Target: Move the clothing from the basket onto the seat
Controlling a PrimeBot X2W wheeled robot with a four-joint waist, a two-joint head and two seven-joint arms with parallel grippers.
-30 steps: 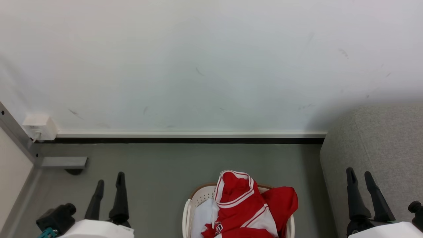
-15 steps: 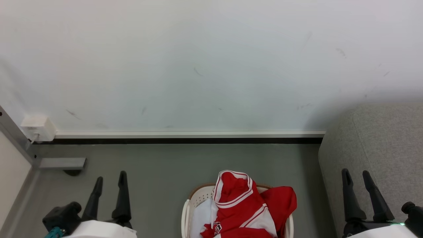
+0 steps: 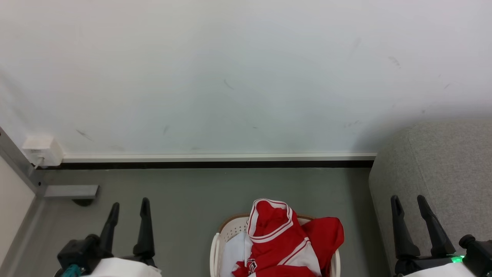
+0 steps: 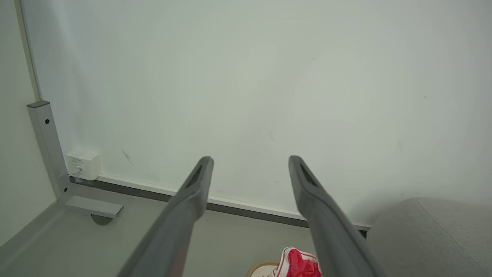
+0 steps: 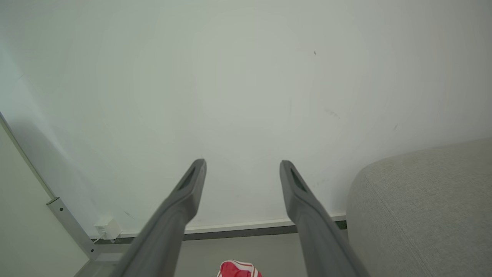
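Red-and-white clothing (image 3: 286, 240) is piled in the cream basket (image 3: 230, 231) at the bottom middle of the head view, a striped-trim jersey collar on top. A red tip of the clothing (image 4: 301, 265) peeks in at the bottom of the left wrist view, and the clothing (image 5: 238, 269) also shows low in the right wrist view. The grey seat (image 3: 442, 173) fills the right side. My left gripper (image 3: 128, 207) stands open at the lower left, apart from the basket. Over the seat's front at the lower right, my right gripper (image 3: 409, 204) is open and empty.
A white wall with a dark skirting strip (image 3: 215, 164) runs behind the grey floor. A white socket box (image 3: 40, 151) and a grey metal frame leg with a foot plate (image 3: 71, 191) stand at the left. A pale sheet (image 3: 234, 254) lies in the basket's left part.
Both grippers have drifted slightly inward toward the basket, staying open. The picture has shifted a little, so the camera has moved. The clothing lies as before.
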